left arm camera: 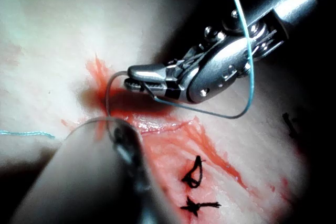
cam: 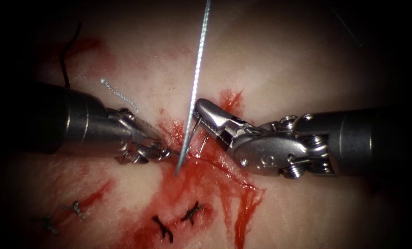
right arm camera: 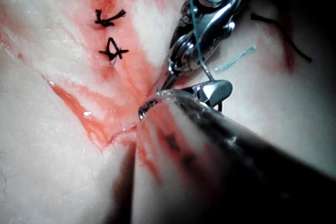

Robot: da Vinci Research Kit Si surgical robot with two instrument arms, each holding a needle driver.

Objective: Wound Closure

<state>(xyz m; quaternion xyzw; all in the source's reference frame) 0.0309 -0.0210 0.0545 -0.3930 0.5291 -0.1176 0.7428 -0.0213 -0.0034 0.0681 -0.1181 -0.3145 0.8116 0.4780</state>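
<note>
The right claw (cam: pixel 197 109) is shut on the needle (left arm camera: pixel 107 98) near one end, and the left claw (cam: pixel 171 152) looks pinched shut at the cut (cam: pixel 219 167) in the middle of the tissue (cam: pixel 284 55) (I cannot tell what it holds, or whether the needle tip is in), so it is best to go slowly, follow the needle's curve and keep the thread (cam: pixel 194 87) loose.

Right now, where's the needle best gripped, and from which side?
Likely the needle at its mid-curve, crosswise, from the left of the cut. The right tool holds its upper end and it arcs down to the tip of the left tool, leaving that span free. The thread hangs nearby. Whether the left tool holds anything, or the lower end is in the tissue, is unclear.
</note>
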